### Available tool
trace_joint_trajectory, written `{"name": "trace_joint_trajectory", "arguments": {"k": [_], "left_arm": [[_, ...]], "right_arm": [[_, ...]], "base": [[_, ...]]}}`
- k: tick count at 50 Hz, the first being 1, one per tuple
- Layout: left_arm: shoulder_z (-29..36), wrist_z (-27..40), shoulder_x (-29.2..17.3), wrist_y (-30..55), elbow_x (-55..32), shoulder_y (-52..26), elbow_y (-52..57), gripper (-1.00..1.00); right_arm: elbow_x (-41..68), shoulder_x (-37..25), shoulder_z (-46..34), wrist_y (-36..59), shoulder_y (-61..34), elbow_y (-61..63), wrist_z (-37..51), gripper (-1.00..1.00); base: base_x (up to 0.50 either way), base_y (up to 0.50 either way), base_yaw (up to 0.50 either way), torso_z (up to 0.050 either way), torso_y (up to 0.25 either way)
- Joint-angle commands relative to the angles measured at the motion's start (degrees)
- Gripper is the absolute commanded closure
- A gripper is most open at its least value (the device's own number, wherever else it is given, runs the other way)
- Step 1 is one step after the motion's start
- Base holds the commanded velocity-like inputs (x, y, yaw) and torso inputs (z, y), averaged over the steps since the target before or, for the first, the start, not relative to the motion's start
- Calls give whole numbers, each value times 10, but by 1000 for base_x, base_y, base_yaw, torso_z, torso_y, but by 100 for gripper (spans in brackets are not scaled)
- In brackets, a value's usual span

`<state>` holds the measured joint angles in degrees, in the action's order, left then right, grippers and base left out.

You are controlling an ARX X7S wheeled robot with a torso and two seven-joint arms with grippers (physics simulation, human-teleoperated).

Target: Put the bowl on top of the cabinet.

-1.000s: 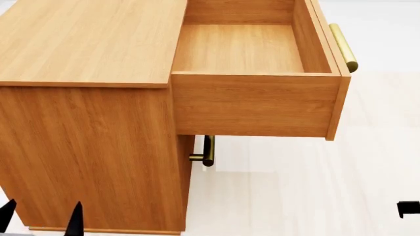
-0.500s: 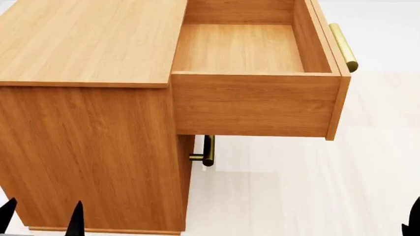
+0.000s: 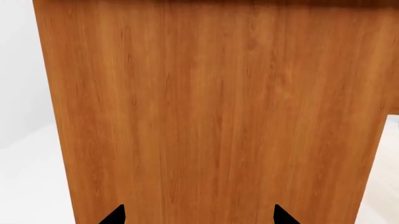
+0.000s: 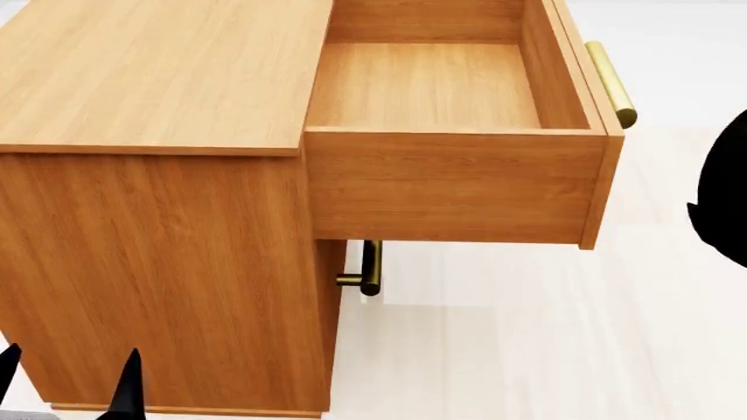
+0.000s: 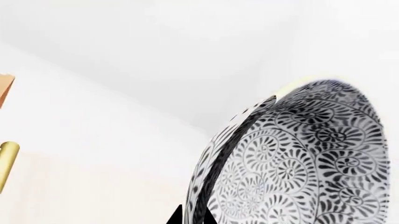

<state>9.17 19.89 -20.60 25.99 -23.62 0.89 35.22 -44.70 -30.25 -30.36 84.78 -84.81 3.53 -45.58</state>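
I grasp the bowl [image 5: 293,163] in my right gripper [image 5: 190,217], right of the cabinet [image 4: 152,79]; my left gripper [image 3: 198,215] is released.

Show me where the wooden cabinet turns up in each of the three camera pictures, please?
Head view: the cabinet fills the left and centre, its top drawer pulled open.
Left wrist view: its flat wooden side covers nearly the whole picture.
Right wrist view: only a sliver of orange wood at one edge, beside the bowl.
Shared landmark: the brass handle of the drawer, also seen in the right wrist view.
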Motion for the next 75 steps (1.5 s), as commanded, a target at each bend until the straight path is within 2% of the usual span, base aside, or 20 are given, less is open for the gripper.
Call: {"name": "trace_joint_trajectory", "arguments": {"k": [1, 7, 9, 17, 33, 36, 41, 46, 52, 56, 62, 66, 75], "left_arm": [[2, 4, -4, 3, -2, 3, 11, -100], [-4, 7, -5, 2, -7, 7, 13, -100], [-5, 6, -6, -2, -7, 11, 13, -100], [-7, 8, -4, -6, -9, 11, 8, -100], [-24, 18, -4, -19, -17, 25, 11, -100], [-24, 19, -4, -20, -16, 27, 10, -100], [-24, 20, -5, -24, -16, 33, 11, -100], [-31, 23, -8, -29, -15, 39, 8, -100], [-27, 23, -8, -25, -13, 29, -1, -100], [-20, 19, -5, -29, -10, 22, -17, -100], [-17, 19, -6, -26, -11, 19, -18, -100], [-12, 17, -3, -29, -10, 17, -28, -100], [-10, 16, -3, -35, -10, 22, -31, -100]], "right_arm": [[5, 84, -69, -72, -144, -127, 12, 100], [27, 134, -72, -122, -174, -193, 40, 100], [50, 166, -69, -166, -229, -282, 56, 100], [77, 220, -66, -230, -257, -387, 104, 100], [131, 300, -97, -313, -277, -468, 134, 100], [202, 302, -141, -316, -291, -480, 165, 100], [390, 302, -219, -338, -322, -502, 240, 100], [646, 302, -365, -400, -360, -558, 335, 100], [856, 302, -505, -464, -398, -577, 383, 100], [921, 302, -548, -486, -405, -560, 392, 100], [970, 302, -565, -501, -404, -534, 389, 100], [1017, 302, -566, -494, -404, -514, 389, 100], [1048, 302, -582, -447, -398, -478, 382, 100]], "base": [[0, 0, 0, 0, 10], [0, 0, 0, 0, 0], [0, 0, 0, 0, 0], [0, 0, 0, 0, 0], [0, 0, 0, 0, 1], [0, 0, 0, 0, 0], [0, 0, 0, 0, 0], [0, 0, 0, 0, 0], [0, 0, 0, 0, 2], [0, 0, 0, 0, 0], [0, 0, 0, 0, 0], [0, 0, 0, 0, 0], [0, 0, 0, 0, 1]]}}
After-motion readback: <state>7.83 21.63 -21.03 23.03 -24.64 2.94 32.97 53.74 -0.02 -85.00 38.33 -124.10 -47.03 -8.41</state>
